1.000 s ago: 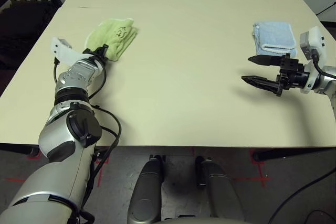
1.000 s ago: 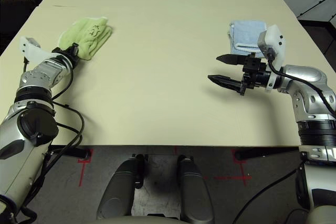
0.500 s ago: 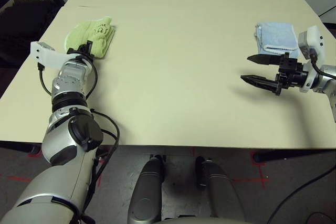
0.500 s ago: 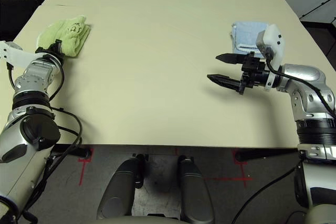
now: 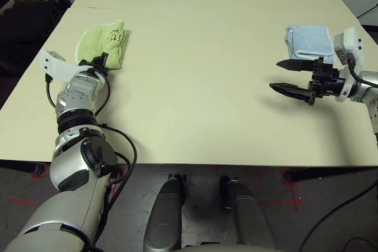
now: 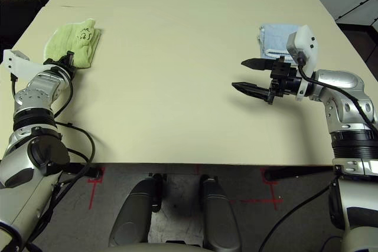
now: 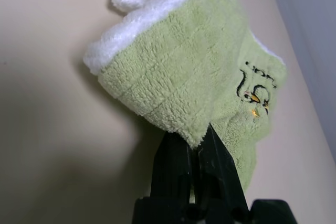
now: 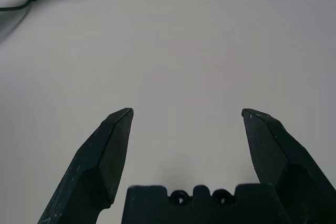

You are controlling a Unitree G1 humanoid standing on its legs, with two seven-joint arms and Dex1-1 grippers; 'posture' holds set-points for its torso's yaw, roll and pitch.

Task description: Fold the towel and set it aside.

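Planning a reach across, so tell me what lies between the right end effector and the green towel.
Only bare table: the left eye view shows nothing between the right end effector and the towel.

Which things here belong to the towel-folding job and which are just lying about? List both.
Part of the job:
- green towel, folded, near the table's left edge
- left gripper, shut on the towel's edge
- right gripper, open, holding nothing

Lying about:
- light blue folded towel, behind the right gripper
- table
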